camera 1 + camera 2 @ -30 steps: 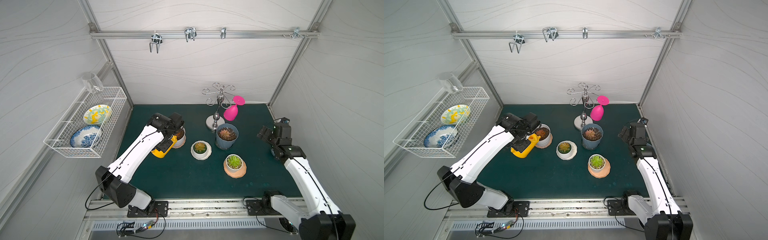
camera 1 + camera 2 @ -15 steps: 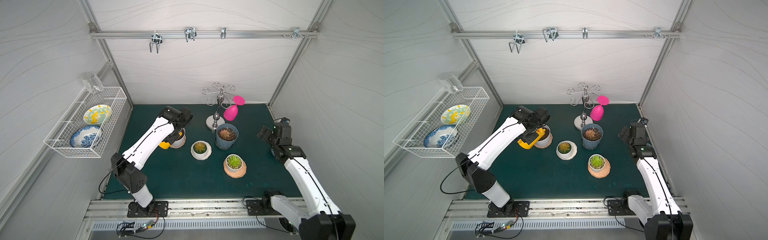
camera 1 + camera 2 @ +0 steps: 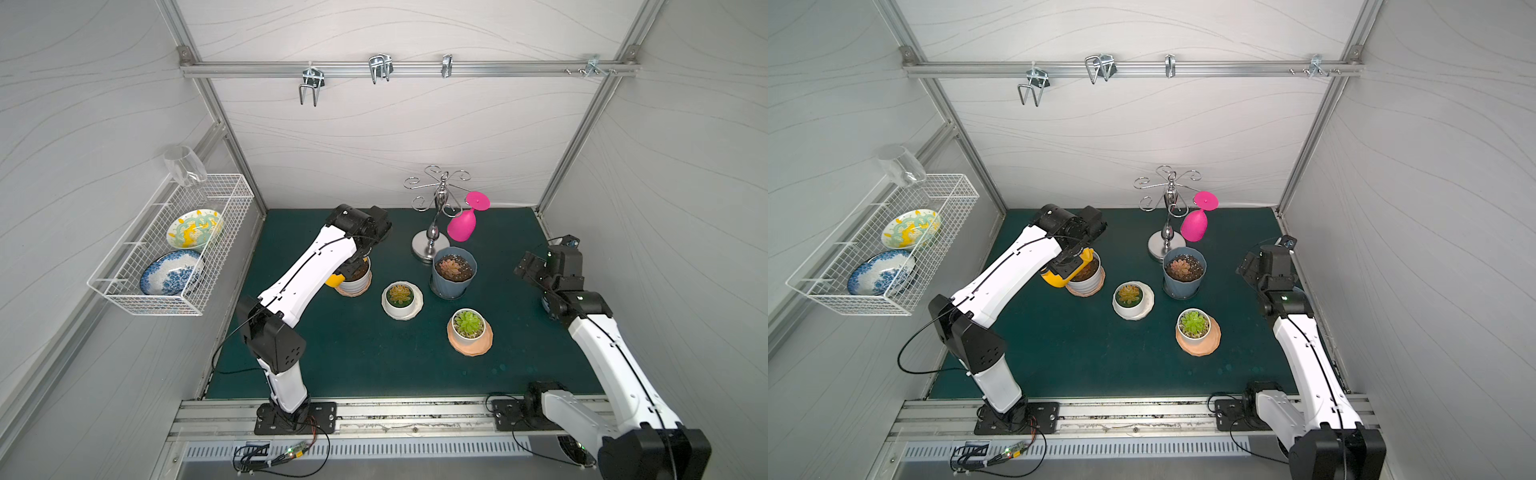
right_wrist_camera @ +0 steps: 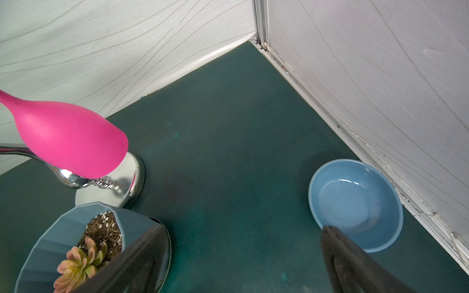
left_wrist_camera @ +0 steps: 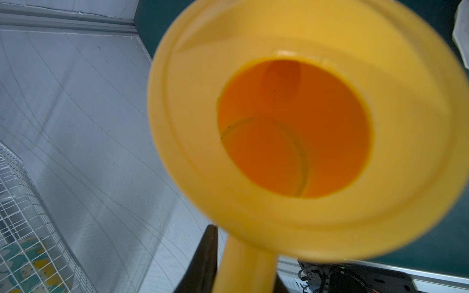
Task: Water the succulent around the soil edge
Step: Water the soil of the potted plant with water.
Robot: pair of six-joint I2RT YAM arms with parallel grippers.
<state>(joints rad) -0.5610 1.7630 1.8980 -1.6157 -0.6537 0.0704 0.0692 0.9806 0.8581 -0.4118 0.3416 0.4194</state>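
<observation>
**Succulent (image 3: 1088, 269) waits with the can (image 3: 1057, 277) at its rim, and the pour may miss the soil edge**

Nearest the rail lies bare mat (image 3: 374, 365). Past it come a pot on an orange saucer (image 3: 469, 332) and a white pot (image 3: 402, 300), both well apart from the work.

Beyond them, left of the middle, the task's pot (image 3: 1088, 286) stands on a pale saucer. The succulent is inside it (too small in both top views to tell leaves from soil). The can hangs at that pot's left rim and looks tilted. The arm hides its spout, so I cannot tell where the spout points.

The left gripper (image 5: 241, 269) is clamped tight on the can's handle. The left wrist view looks straight into the can, but I cannot say whether it holds water.

The right gripper (image 4: 243, 228) hangs by the right wall with its jaws wide apart and empty. It is above a bowl (image 4: 355, 205) and near a blue pot (image 3: 454, 276). Farthest back is a stand (image 3: 432, 245) with a pink glass (image 3: 462, 226).

Several things could go wrong from here:
- **Missed edge:** with the spout hidden, the stream may land on the rosette or outside the rim and wet the mat.
- **Can turning in the grip:** a thin handle can turn between the jaws, which would swing the spout off line.
- **Knocked pot:** the can's body sits so close to the rim that circling it could push the pot off its saucer.
- **Too steep a tip:** this could flood the soil.
</observation>
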